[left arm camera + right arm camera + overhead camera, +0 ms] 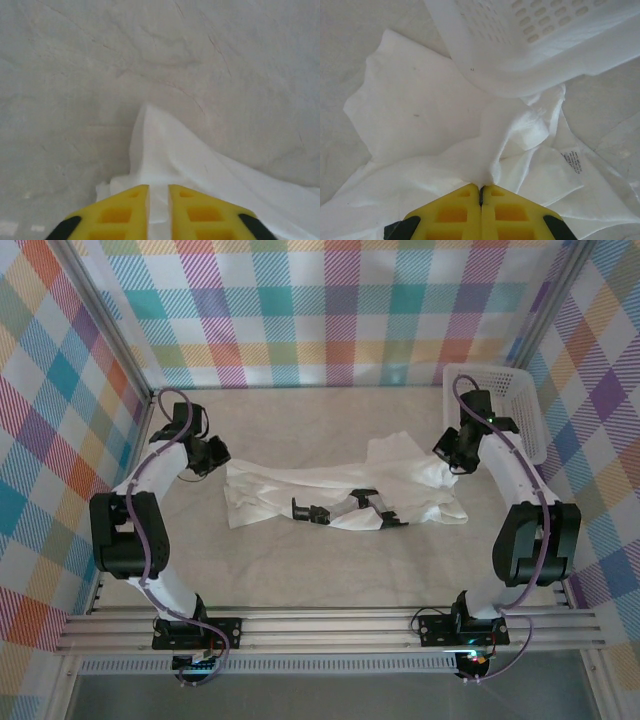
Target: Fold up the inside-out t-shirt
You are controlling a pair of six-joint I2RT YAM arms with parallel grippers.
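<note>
T-shirt (pixel 270 490) laid left-right across table (pixel 300 575), long axis running tool to tool; right end beneath closed, empty right tool (pixel 481 188), left end beneath narrowly parted left tool (pixel 158 188).

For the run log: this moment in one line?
t-shirt bunched, unfolded; left end effector ajar at its edge; right end effector shut above t-shirt

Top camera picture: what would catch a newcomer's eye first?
A crumpled white cloth t-shirt with dark markings lies stretched across the table's middle between the two arms. The right gripper is shut above its right end, and the left gripper has cloth below its yellow fingers. A white plastic mesh basket stands in the far right corner.
</note>
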